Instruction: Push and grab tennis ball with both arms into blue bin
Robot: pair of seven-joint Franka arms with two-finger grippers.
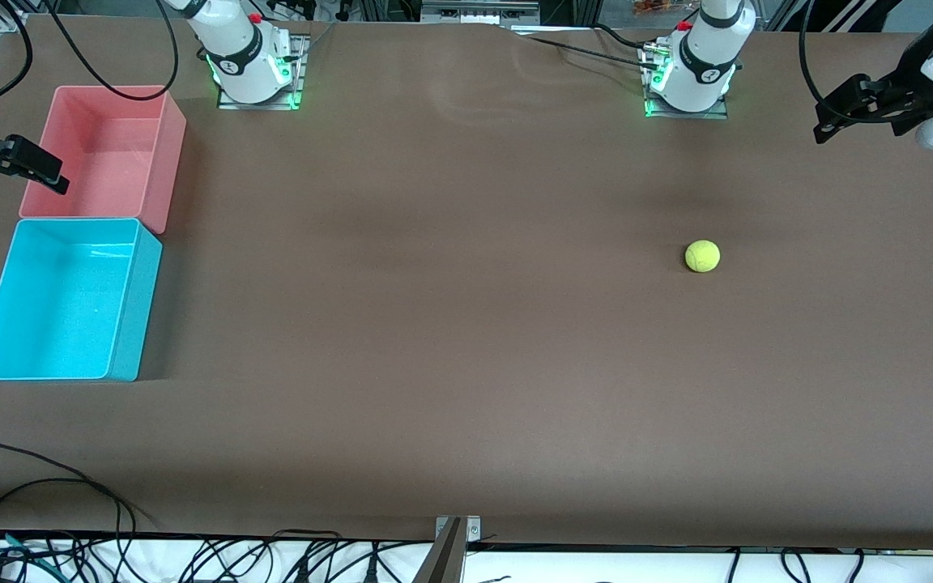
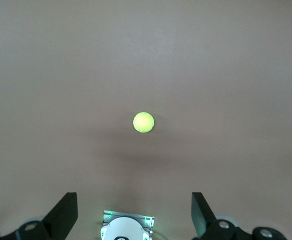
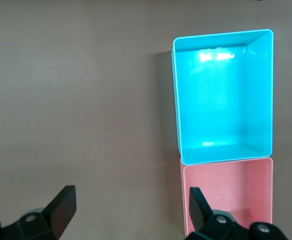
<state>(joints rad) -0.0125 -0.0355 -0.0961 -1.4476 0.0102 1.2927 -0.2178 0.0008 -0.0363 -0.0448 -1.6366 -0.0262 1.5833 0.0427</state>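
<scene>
A brown tabletop (image 1: 466,364) held a ball (image 1: 702,256) toward the left arm's end. At the right arm's end, a blue bin (image 1: 133,316) touched a pink bin (image 1: 167,154), the blue one nearer the camera. The right tool (image 1: 49,174) hung over the table beside the bins; the left tool (image 1: 827,129) hung over bare tabletop.

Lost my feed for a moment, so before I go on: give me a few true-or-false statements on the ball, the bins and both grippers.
1. The tennis ball lies in the blue bin. False: it sits on the bare table, toward the left arm's end.
2. The blue bin is nearer the front camera than the pink bin. True.
3. The left gripper is shut on the ball. False: it is open, up in the air, holding nothing.
4. The right gripper is open, above the table beside the bins. True.
5. Both bins look empty. True.
</scene>
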